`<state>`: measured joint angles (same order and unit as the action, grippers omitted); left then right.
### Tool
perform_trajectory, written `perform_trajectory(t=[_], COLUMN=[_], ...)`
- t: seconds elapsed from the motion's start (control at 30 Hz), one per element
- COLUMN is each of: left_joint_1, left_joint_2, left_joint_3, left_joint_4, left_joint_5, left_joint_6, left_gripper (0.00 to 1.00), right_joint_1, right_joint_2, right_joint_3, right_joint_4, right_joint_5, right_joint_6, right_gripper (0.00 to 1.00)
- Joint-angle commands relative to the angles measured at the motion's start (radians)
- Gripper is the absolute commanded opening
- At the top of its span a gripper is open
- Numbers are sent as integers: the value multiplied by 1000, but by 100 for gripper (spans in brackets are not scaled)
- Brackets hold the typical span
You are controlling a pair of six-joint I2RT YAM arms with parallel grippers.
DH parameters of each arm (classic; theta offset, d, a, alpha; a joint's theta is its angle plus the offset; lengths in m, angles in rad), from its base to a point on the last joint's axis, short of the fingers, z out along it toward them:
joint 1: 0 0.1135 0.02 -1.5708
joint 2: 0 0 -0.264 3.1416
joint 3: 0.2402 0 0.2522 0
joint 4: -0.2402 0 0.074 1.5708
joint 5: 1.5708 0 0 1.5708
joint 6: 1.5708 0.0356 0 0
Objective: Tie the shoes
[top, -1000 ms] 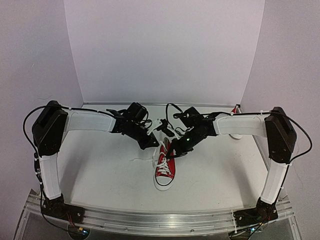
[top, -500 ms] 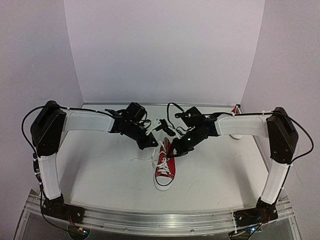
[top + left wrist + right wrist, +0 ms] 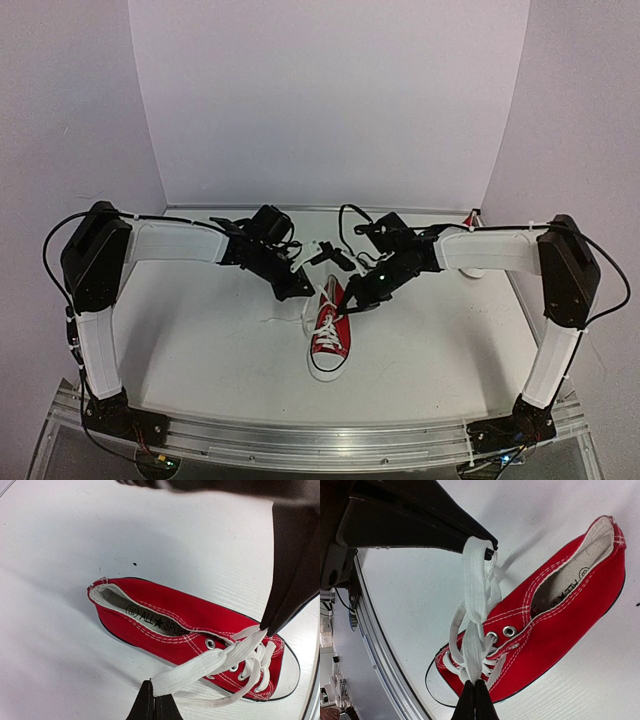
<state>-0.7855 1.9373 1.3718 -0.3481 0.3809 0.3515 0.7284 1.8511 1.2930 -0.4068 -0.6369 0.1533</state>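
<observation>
From above, the second shoe point(image 3: 470, 218) shows only as a red sliver behind the right arm point(image 3: 485, 250), and the right gripper point(image 3: 347, 303) covers part of the nearer shoe point(image 3: 328, 340) at its heel end. At the left wrist, the left gripper point(image 3: 154, 694) is cut off by the bottom edge (only its closed tips show), the pinched end of the lace point(image 3: 200, 667) hidden between them.

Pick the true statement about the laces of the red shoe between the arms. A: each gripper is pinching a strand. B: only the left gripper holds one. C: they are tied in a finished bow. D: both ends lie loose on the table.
A: the left gripper and the right gripper are each shut on a strand of the white laces, held taut above the red shoe.
</observation>
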Motion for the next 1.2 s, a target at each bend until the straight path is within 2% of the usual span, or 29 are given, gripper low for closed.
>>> perform_trajectory(t=[0.0, 0.4, 0.63, 0.8, 0.93, 1.17], left_joint_1=[-62, -117, -95, -78, -73, -23], left_joint_2=[10, 22, -25, -74, -99, -125], left_joint_3=[42, 50, -40, -113, -156, -190], left_joint_4=[-131, -129, 47, 161, 217, 210], left_joint_5=[41, 31, 47, 36, 61, 145], left_joint_6=[104, 105, -46, -101, -98, -78], left_gripper=[0, 0, 0, 0, 0, 0], right_joint_1=[-3, -3, -3, -3, -3, -3], right_joint_2=[-65, -57, -75, -87, -92, -119], right_joint_3=[32, 41, 11, -22, -37, -68], right_joint_4=[128, 130, 153, 169, 185, 206], right_joint_5=[-11, -51, -28, -15, -7, 9], right_joint_6=[-19, -29, -28, -18, -12, -24], right_gripper=[0, 0, 0, 0, 0, 0])
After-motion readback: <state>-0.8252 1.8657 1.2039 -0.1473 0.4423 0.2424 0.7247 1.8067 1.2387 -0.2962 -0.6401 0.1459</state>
